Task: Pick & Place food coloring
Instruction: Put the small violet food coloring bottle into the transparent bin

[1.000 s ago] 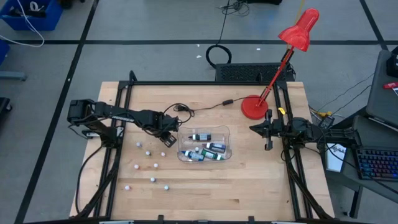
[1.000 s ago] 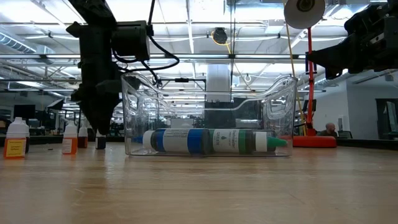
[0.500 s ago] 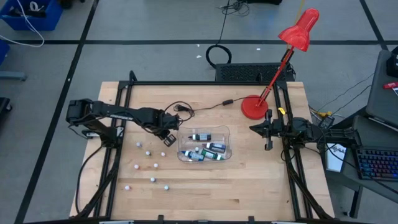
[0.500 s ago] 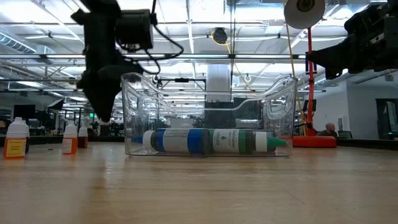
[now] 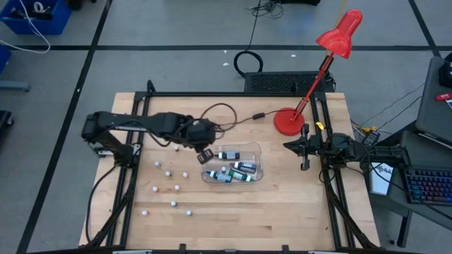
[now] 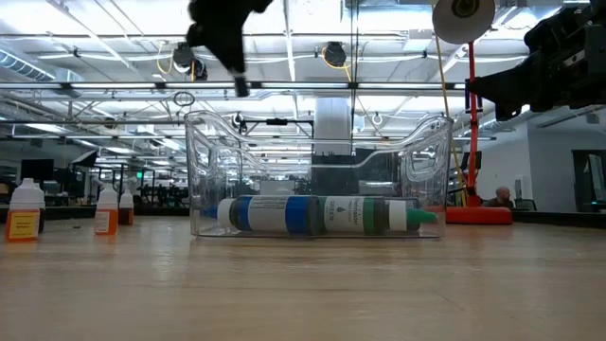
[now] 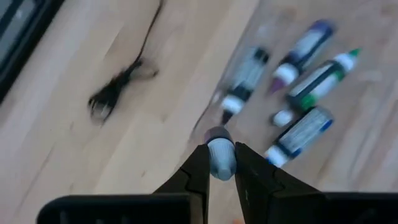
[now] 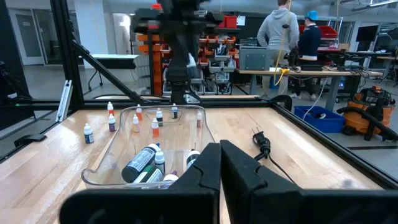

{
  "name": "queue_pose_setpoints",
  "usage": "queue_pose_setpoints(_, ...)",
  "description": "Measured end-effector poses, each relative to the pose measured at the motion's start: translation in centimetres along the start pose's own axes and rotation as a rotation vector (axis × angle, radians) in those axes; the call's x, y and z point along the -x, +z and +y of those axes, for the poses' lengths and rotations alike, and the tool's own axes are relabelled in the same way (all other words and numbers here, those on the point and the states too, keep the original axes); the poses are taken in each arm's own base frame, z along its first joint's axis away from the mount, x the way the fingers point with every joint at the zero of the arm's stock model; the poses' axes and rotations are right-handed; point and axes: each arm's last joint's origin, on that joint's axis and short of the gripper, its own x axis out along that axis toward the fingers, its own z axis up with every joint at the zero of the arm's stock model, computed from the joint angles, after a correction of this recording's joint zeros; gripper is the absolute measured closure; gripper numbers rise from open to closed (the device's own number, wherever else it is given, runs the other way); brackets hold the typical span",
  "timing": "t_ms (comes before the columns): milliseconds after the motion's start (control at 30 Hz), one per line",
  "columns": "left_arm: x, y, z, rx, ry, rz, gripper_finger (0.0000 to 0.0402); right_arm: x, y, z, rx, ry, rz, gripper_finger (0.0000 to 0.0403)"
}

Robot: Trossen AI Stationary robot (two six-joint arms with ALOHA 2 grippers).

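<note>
The food coloring is several tiny white-capped bottles. Some stand loose on the table's left part (image 5: 168, 173); others lie in the clear plastic tub (image 5: 233, 164), also seen as the tub (image 6: 317, 180) in the low view. My left gripper (image 5: 205, 154) hangs high over the tub's left end and is shut on one small bottle (image 7: 219, 152). Below it in the left wrist view lie the bottles in the tub (image 7: 303, 127). My right gripper (image 5: 305, 164) waits shut near the table's right side, right of the tub. My left gripper pinches the small bottle between its two fingers (image 7: 199, 171), at their free ends. Its rounded pale end (image 7: 220, 163) shows in the gap. The fingers point down and slant toward the tub. The bottle is lifted clear, above the tub's left rim (image 6: 194, 118).
A red desk lamp (image 5: 288, 121) stands on the far right of the table, its black cord (image 5: 212, 116) looping behind the tub. Orange-labelled bottles (image 6: 26, 208) stand at the left in the low view. People (image 8: 280, 28) stand in the room beyond.
My left gripper has risen from the table beside the tub's left end and has moved right, toward the tub. It carries a small bottle up with it, now higher than the tub's rim. The cord behind it has shifted into a wider loop.
</note>
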Motion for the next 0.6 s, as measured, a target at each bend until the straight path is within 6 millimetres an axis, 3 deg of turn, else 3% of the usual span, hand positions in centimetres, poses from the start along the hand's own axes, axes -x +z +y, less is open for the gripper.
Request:
queue_pose_setpoints(100, -1.1, 1.3, -1.6, -0.078, 0.014, 0.048, 0.0349, 0.0, 0.0, 0.0, 0.0, 0.0, 0.0, 0.0403)
queue_pose_setpoints(267, -5.3, 2.7, -4.3, -0.217, -0.031, 0.176, 0.0349, 0.0, 0.0, 0.0, 0.0, 0.0, 0.0, 0.0403)
queue_pose_setpoints(433, -8.9, 2.4, -5.6, -0.27, -0.017, 0.263, 0.0349, 0.0, 0.0, 0.0, 0.0, 0.0, 0.0, 0.0403)
queue_pose_setpoints(600, -11.6, 1.5, -5.4, -0.26, 0.004, 0.32, 0.0349, 0.0, 0.0, 0.0, 0.0, 0.0, 0.0, 0.0403)
